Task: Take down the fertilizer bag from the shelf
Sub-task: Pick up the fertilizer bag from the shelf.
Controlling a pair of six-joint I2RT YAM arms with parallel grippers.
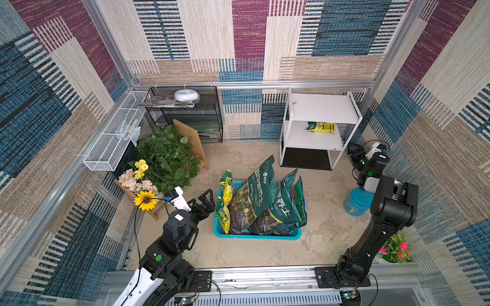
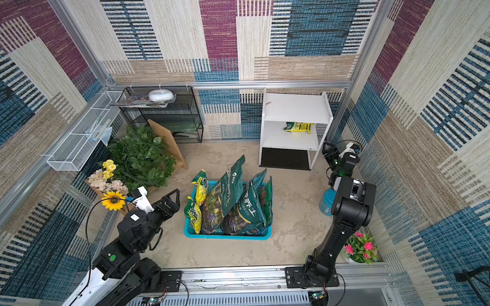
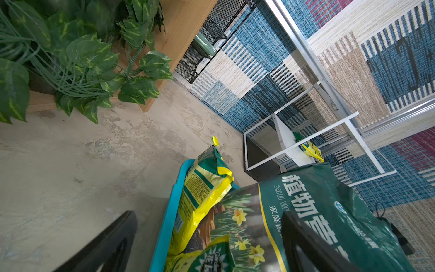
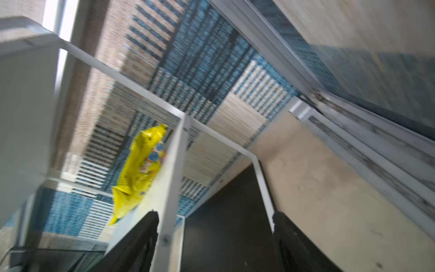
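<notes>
Along the left wall hangs a long white wire-mesh basket (image 1: 106, 148), with a black wire-mesh rack (image 1: 197, 119) in the back corner beside it and a leafy green plant (image 1: 167, 156) and a sunflower (image 1: 145, 200) in front. The left gripper (image 1: 209, 204) hovers just left of a teal tub (image 1: 254, 236). In the left wrist view its two black fingers (image 3: 106, 245) stand wide apart with nothing between them but floor, the tub's edge and the bags in the tub. It grips nothing. The tub is packed with upright green soil bags (image 1: 261, 190) and yellow bags (image 1: 225, 193). Further right, against the back wall, stands the white shelf (image 1: 322, 107). The fertilizer bag (image 1: 321, 127), yellow with green print, lies on its middle board toward the back right corner, untouched. The right gripper (image 1: 354, 153) sits low just beside the shelf's right front leg. In the blurred right wrist view its fingers (image 4: 141, 242) are spread well apart and hold nothing, the shelf's white post showing between them and the bag beyond, up on the board. Whether a finger touches the frame cannot be told. Near the right arm stand a blue bucket (image 1: 356, 202) and a pot of pink flowers (image 1: 396, 249).
</notes>
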